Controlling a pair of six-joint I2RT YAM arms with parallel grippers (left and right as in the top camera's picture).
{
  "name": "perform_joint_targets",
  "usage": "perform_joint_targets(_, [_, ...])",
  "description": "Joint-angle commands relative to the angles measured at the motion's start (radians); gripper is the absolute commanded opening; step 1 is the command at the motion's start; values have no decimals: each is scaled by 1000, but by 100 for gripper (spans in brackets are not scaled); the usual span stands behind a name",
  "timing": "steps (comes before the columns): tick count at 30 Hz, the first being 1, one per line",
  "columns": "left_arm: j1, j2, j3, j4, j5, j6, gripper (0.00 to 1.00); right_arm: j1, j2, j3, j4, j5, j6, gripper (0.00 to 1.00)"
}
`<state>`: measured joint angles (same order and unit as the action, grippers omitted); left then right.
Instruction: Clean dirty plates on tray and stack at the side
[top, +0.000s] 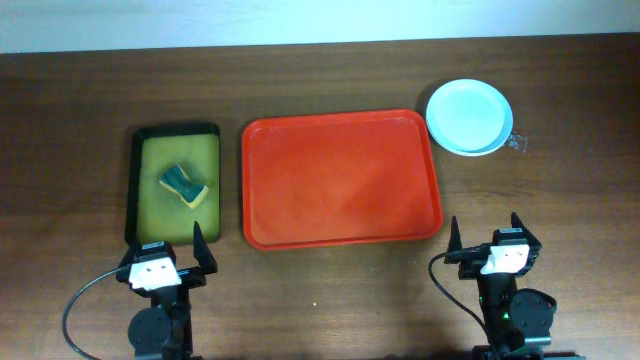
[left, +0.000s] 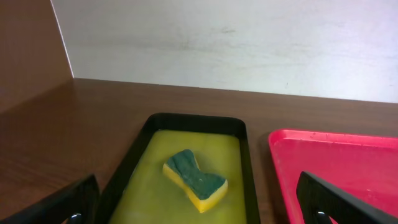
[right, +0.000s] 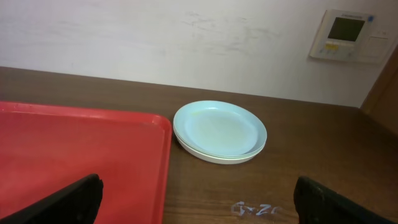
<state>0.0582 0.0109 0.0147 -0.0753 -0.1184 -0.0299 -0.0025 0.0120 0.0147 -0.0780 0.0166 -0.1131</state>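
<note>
**Looks all but done**

On the wooden table (top: 330, 310), nothing left to clean, by the look of it. At centre, the red tray (top: 340, 180), bare of plates. Just beside it on the left, the black-rimmed yellow-green tray (top: 177, 130). Off the red tray's far right corner, near but apart, the stacked plates (top: 468, 116): pale mint-blue on top, a white rim beneath, count hard to tell, no smear evident. Toward the table's front edge, the left gripper (top: 168, 240) and right gripper (top: 484, 228), both spread wide, holding nothing. Lying in the yellow-green tray, the green-and-yellow sponge (top: 185, 185). Judged complete, or very nearly.
</note>
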Motion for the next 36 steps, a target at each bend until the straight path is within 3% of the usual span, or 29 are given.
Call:
perform_joint_targets(1, [-3, -6, -6, -5, 18, 35, 99, -6, -8, -9, -3, -6, -6, 99])
perform_joint_targets(36, [-3, 6, -5, -1, 17, 35, 99, -6, -8, -9, -3, -5, -6, 99])
